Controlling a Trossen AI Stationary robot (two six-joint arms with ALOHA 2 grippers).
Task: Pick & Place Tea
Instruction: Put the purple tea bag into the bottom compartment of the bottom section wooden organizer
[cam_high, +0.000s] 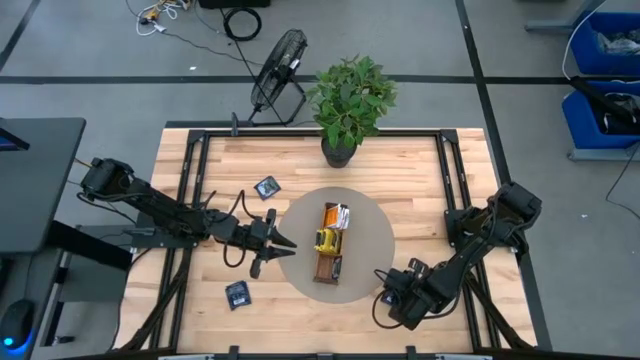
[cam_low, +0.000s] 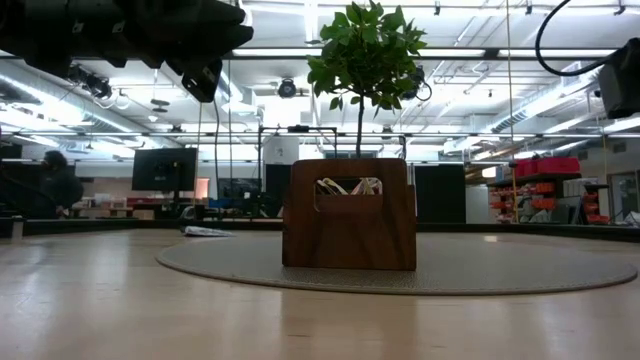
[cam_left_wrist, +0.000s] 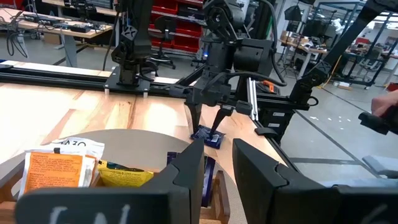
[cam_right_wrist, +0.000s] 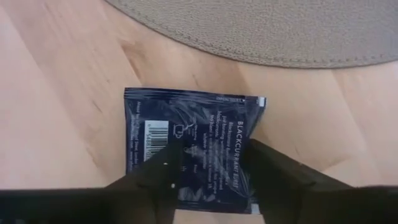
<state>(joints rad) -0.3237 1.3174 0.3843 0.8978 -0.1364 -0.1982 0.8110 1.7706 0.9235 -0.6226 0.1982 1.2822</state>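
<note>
Right gripper poised over a dark navy tea sachet lying flat on the wooden table, just off the edge of the round grey mat. Fingers spread, straddling the sachet's near edge; contact cannot be told. Left gripper at the mat's opposite rim, fingers parted, empty. Wooden tray at mat centre holds orange and yellow sachets.

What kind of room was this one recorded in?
Most likely a robotics lab or workshop: a framed wooden table, red parts bins on shelving, benches and monitors behind, and cables on the floor.
</note>
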